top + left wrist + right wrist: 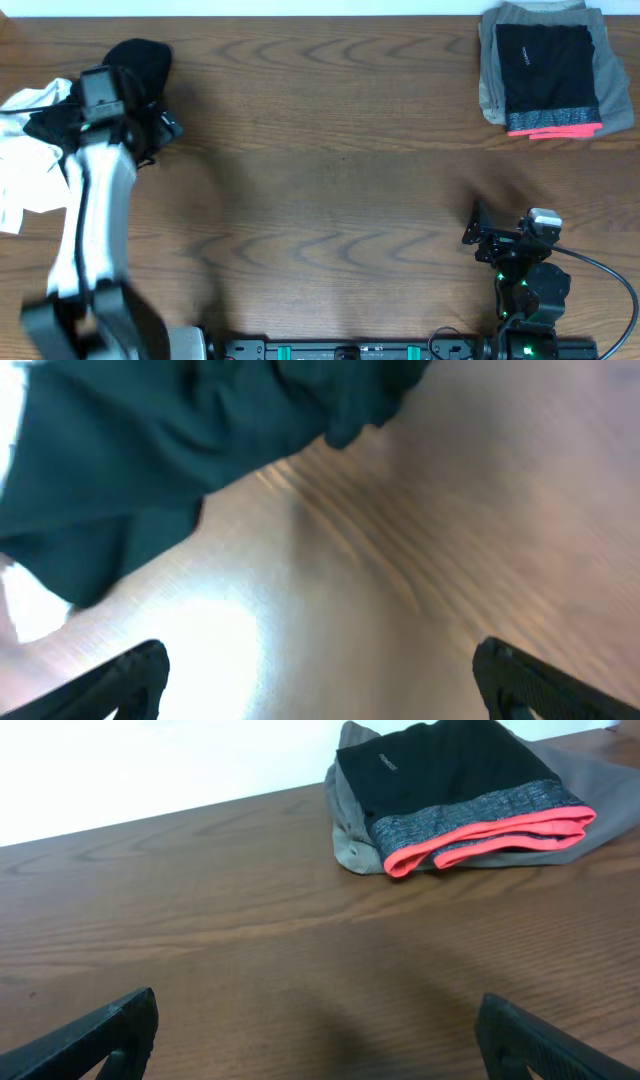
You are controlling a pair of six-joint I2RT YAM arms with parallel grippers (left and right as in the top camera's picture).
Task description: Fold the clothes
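A plain black garment point(140, 62) lies crumpled at the far left, partly over a white T-shirt point(25, 165). My left gripper point(155, 128) is over the black garment's right edge. In the left wrist view its fingers point(320, 680) are wide open and empty above bare wood, with the dark garment point(130, 460) just ahead. The black trousers with a grey-and-coral waistband point(548, 75) lie folded at the far right. My right gripper point(478, 226) is open and empty near the front right; its wrist view point(320, 1035) shows the folded trousers point(450, 770) ahead.
Grey-khaki shorts point(490, 70) lie folded under the trousers, also seen in the right wrist view point(348, 830). The wooden table point(330, 170) spans the whole scene. The arm bases and a cable sit at the front edge.
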